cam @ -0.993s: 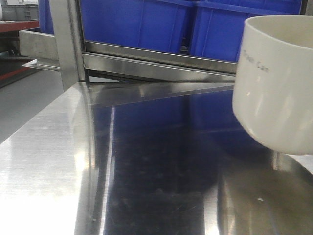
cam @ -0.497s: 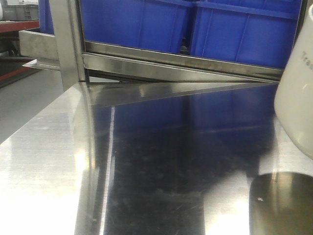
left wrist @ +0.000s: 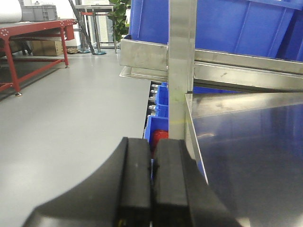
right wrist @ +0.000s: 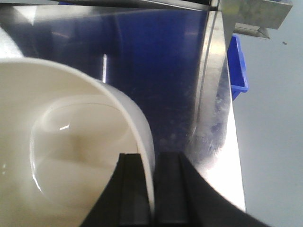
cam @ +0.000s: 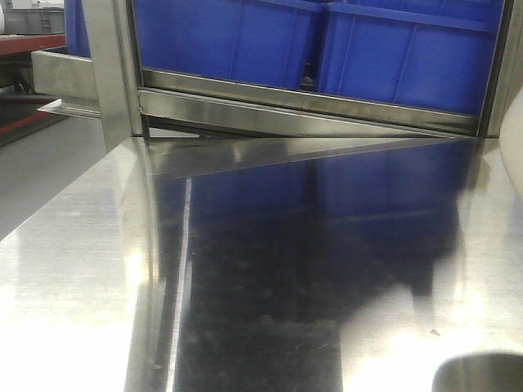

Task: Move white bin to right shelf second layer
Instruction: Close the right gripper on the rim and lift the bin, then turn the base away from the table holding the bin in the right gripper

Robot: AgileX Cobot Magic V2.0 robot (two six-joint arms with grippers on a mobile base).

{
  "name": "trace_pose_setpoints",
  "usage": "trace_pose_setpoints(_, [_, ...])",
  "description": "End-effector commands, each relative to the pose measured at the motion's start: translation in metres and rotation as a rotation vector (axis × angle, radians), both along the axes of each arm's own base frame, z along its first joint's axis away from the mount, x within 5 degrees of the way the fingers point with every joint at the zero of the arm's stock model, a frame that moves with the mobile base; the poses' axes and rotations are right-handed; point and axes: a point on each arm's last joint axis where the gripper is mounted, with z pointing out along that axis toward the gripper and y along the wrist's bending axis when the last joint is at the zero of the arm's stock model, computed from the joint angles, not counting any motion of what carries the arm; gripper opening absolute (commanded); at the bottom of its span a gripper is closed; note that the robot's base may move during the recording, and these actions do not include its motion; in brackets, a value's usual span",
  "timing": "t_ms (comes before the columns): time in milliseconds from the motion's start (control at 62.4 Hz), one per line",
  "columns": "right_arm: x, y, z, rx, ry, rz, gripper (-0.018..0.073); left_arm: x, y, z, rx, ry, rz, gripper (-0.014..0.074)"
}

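Two end effectors, one busy. My right end effector [right wrist: 152, 194] is pinching the rim wall of the cream-white glossy plastic bin [right wrist: 61, 142], w/ one finger inside the tub, the other outside, and the wall clamped between. Most of the bin sits left of and under that end effector. I judge it's lifted off the mirror-like flat steel surface [right wrist: 215, 90], which lies below and ahead. A small blue plastic tray [right wrist: 237, 66] sits off the surface edge, ahead-right. In the front view only a pale sliver of the bin [cam: 516, 143] shows at the far right.

My left end effector [left wrist: 151, 189] is pressed together w/ nothing in it. An upright steel rack post [left wrist: 182, 56] stands ahead of it, w/ large blue rectangular plastic crates [left wrist: 227, 23] beyond.

Step in hand, as I judge it, is the carry phase. The right shelf second layer isn't in any view, so I can't confirm the approach.

To do it well:
- A single-rim pinch means the tub can swing or slip, so move slow, keep the rim level, no sudden turns.
- Clear the post & the steel front bar [cam: 302, 102] before going in.
- Lower till the base is supported, then let go.

Writing: none legible. No brand or label can be read on the bin, crates or rack.
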Motion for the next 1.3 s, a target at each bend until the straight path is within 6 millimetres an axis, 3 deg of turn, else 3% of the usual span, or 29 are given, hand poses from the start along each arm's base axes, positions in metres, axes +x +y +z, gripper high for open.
trace_pose_setpoints(0, [0.0027,-0.0007,0.0164,-0.001,-0.114,-0.007,0.0055,-0.0003,-0.0001,-0.0007,-0.018,-0.07,-0.003,0.0085])
trace_pose_setpoints(1282, [0.0027,-0.0007,0.0164,-0.001,-0.114,-0.007,0.0055,-0.0003,-0.0001,-0.0007,-0.018,-0.07,-0.003,0.0085])
